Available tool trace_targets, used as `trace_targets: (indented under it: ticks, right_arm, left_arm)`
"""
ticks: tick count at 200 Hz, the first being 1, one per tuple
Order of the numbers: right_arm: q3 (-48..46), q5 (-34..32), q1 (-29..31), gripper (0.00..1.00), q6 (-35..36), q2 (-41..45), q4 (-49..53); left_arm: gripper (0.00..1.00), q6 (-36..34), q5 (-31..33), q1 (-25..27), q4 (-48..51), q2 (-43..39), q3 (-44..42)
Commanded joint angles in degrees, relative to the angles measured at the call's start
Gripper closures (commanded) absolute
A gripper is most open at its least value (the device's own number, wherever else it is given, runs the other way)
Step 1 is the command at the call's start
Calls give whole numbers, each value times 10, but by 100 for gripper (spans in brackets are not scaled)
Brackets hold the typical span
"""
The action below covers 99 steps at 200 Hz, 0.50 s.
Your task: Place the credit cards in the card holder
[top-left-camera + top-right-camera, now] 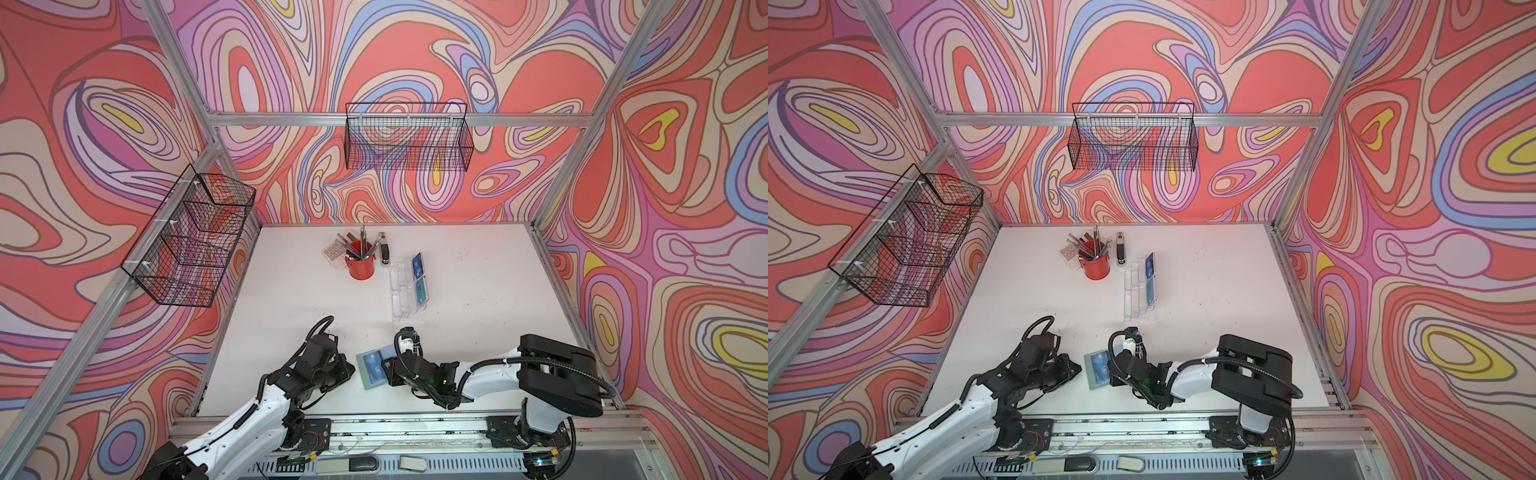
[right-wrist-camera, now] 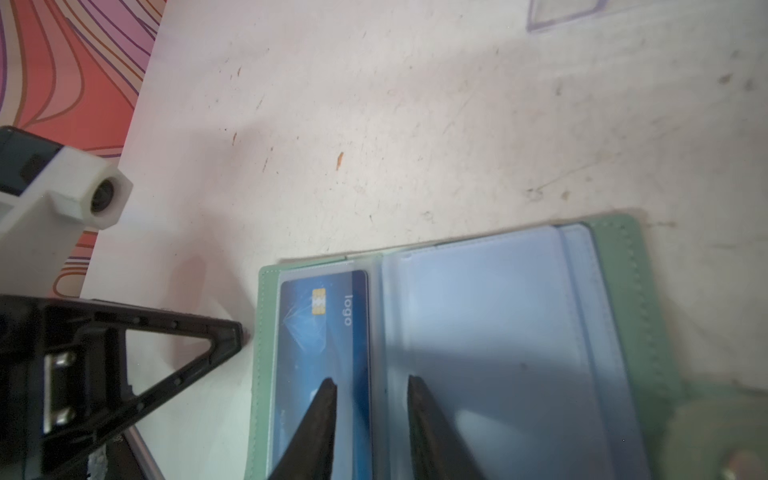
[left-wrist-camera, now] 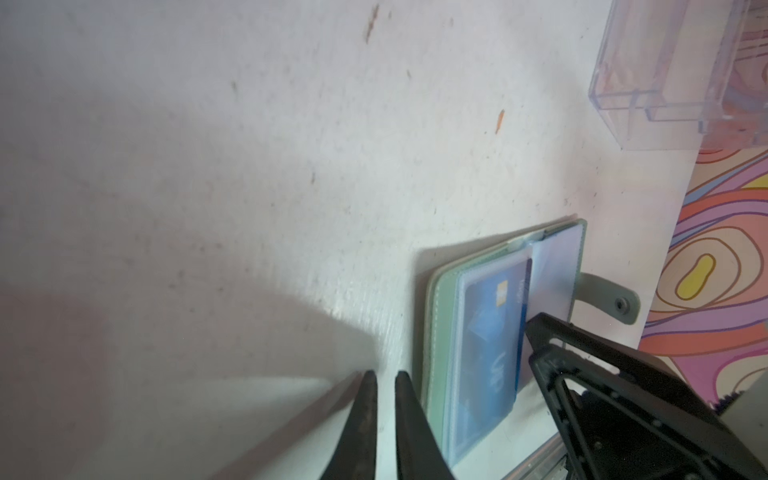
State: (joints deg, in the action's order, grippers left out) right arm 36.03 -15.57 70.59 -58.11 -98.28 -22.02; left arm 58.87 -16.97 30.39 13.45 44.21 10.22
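The sage-green card holder [image 1: 365,380] [image 1: 1091,380] lies open flat near the table's front edge. A blue credit card [image 2: 316,332] [image 3: 490,332] sits in its left clear sleeve, and the right-hand sleeve [image 2: 498,316] looks empty. My right gripper [image 2: 371,380] [image 1: 388,371] hovers open over the spine, its fingers either side of the blue card's inner edge. My left gripper [image 3: 385,374] [image 1: 352,368] is just left of the holder's green cover [image 3: 440,332], jaws a narrow gap apart with nothing between. Two more credit cards, blue [image 1: 417,266] and teal [image 1: 420,291], stand in the clear acrylic stand [image 1: 401,307].
A red pencil cup [image 1: 360,266], a calculator [image 1: 333,250] and a stapler [image 1: 384,251] stand at the back of the table. Wire baskets hang on the back wall [image 1: 409,137] and left wall [image 1: 191,241]. The metal rail [image 1: 415,428] runs along the front edge.
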Motion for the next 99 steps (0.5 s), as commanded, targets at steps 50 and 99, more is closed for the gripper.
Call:
trace_targets:
  ticks: [50,99]
  right_arm:
    - [23,24,9,74,-2,-23,-16]
    - [43,27,11,75,1,-54,-11]
  left_arm:
    - [95,15,-85,1,-134,106,-16]
    - [100,17,-96,0,-185,174,-16]
